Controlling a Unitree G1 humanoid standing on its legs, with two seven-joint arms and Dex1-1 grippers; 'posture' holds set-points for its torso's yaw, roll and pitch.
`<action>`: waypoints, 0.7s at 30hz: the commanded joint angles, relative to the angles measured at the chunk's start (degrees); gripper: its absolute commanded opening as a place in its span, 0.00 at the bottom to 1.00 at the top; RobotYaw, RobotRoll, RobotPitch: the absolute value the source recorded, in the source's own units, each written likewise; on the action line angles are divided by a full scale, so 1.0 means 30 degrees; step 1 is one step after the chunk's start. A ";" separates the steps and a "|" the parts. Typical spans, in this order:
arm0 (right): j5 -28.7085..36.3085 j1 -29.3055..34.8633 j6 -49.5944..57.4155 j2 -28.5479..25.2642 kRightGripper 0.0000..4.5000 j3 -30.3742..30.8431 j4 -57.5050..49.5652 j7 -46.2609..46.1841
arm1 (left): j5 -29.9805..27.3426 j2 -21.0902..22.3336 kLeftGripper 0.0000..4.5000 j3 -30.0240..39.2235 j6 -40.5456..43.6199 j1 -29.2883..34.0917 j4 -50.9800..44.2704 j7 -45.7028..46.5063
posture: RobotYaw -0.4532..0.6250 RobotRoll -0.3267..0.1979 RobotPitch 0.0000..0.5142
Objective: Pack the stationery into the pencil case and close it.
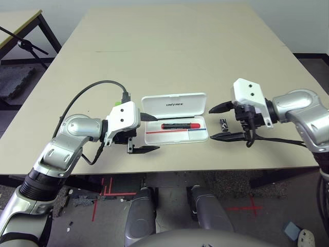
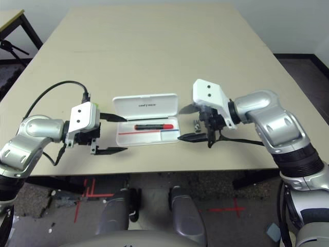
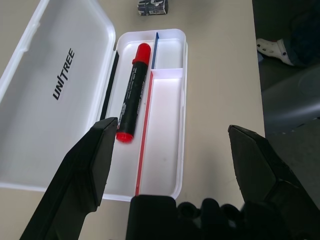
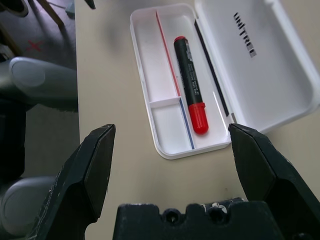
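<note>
Left gripper [image 1: 146, 133] fingers spread, empty, just off the pencil case's [image 1: 176, 105] left end. Right gripper [image 1: 222, 122] fingers spread too, empty, off the case's right end. Case open, lid tilted back, tray flat on table [image 1: 169, 46]. Red marker [image 1: 180, 125] lying in the tray's rear compartment. Tiny black-and-silver piece [image 1: 223, 123] on table just right of the case, between right fingers.

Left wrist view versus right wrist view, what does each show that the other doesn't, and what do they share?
Left wrist view: a white shoe on the floor. Right wrist view: a red tape mark on the floor. Shared: the open pencil case with the red marker lying in it, seen past the open left gripper or right gripper.
</note>
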 commanded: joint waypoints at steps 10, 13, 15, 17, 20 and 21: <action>0.0562 0.0437 0.0249 0.0015 1.00 0.0166 -0.0706 -0.0473 | -0.0042 0.0769 1.00 0.1762 0.3677 0.0892 -0.0583 0.2278 | 0.39 0.62 0.25; 0.0548 0.0511 0.0238 0.0059 1.00 0.0198 -0.0757 -0.0574 | 0.0035 0.0854 1.00 0.2351 0.6064 0.1053 -0.0523 0.3846 | 0.39 0.62 0.26; 0.0504 0.0552 0.0207 0.0097 1.00 0.0280 -0.0750 -0.0639 | -0.0066 0.0727 1.00 0.2687 0.7335 0.1057 -0.0493 0.4689 | 0.39 0.62 0.26; 0.0391 0.0566 0.0128 0.0168 1.00 0.0453 -0.0691 -0.0696 | -0.0264 0.0332 1.00 0.3103 0.8836 0.0850 -0.0298 0.5728 | 0.40 0.62 0.26; 0.0296 0.0517 0.0059 0.0286 1.00 0.0657 -0.0631 -0.0744 | -0.0532 -0.0285 1.00 0.3578 1.0826 0.0355 -0.0076 0.7008 | 0.40 0.62 0.26; 0.0278 0.0491 0.0042 0.0310 1.00 0.0713 -0.0617 -0.0758 | -0.0580 -0.0456 1.00 0.3687 1.1328 0.0187 -0.0034 0.7348 | 0.40 0.62 0.26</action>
